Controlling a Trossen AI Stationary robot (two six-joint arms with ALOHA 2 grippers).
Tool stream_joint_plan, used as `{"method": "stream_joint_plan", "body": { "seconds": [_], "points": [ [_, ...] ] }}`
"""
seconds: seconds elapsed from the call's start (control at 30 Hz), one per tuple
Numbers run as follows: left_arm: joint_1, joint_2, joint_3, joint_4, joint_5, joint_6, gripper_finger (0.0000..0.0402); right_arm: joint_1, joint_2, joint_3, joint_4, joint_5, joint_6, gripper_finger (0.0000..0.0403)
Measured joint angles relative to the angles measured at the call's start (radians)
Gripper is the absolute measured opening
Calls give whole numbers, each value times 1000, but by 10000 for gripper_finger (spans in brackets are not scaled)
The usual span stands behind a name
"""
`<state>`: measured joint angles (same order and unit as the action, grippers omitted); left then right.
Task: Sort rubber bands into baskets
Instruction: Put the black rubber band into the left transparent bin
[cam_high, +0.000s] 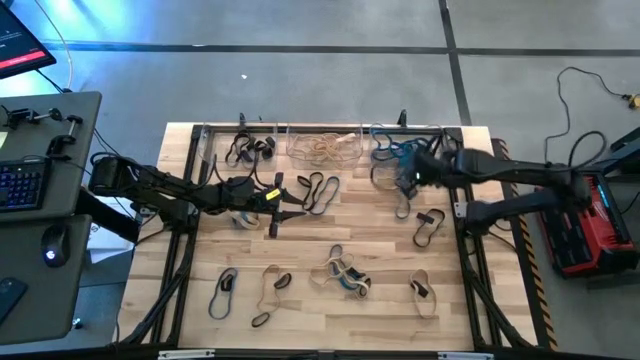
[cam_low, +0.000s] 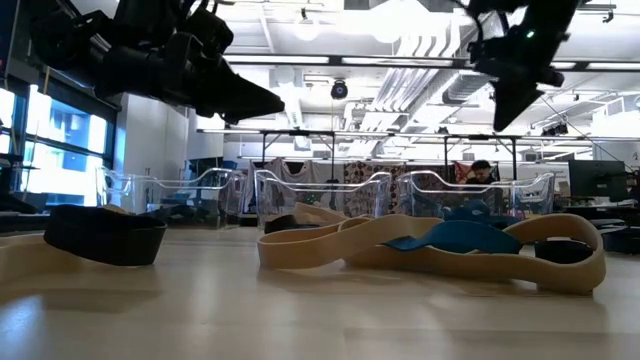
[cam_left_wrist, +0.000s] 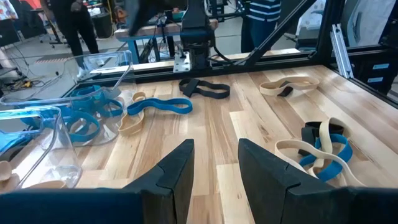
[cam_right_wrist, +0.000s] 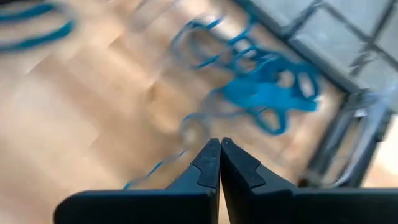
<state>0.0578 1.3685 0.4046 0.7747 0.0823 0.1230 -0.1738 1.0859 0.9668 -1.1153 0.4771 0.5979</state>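
Three clear baskets stand along the table's far edge: the left one (cam_high: 250, 148) holds black rubber bands, the middle one (cam_high: 325, 148) tan bands, the right one (cam_high: 392, 155) blue bands (cam_right_wrist: 264, 93). Loose black, tan and blue bands lie on the table, among them a black pair (cam_high: 318, 190) and a tan and blue cluster (cam_high: 342, 272). My left gripper (cam_high: 288, 208) is open and empty above the table, next to the black pair; its fingers (cam_left_wrist: 180, 165) stand apart. My right gripper (cam_high: 410, 172) is shut just in front of the right basket, its fingertips (cam_right_wrist: 220, 152) together over the table, short of the blue bands.
More bands lie toward the near edge (cam_high: 225, 285), (cam_high: 275, 290), (cam_high: 422, 295) and the right side (cam_high: 428, 225). In the low view a thick tan and blue tangle (cam_low: 440, 245) and a black band (cam_low: 105, 235) lie close to the camera. A keyboard desk (cam_high: 40, 180) stands left of the table.
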Motion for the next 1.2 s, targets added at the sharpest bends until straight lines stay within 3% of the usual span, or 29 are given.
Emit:
{"method": "stream_joint_plan", "body": {
  "seconds": [0.33, 0.6, 0.8, 1.2],
  "points": [
    [0, 0, 0, -13, 0, 1, 115, 363, 51, 0, -81, -131, 219, 6],
    [0, 0, 0, -22, 0, 1, 115, 512, 184, 0, -167, -241, 341, 93],
    [0, 0, 0, -21, 0, 1, 115, 518, 267, -4, -212, -242, 321, 150],
    [0, 0, 0, -21, 0, 1, 115, 384, 184, -318, 2, -316, 224, 157]
  ]
}}
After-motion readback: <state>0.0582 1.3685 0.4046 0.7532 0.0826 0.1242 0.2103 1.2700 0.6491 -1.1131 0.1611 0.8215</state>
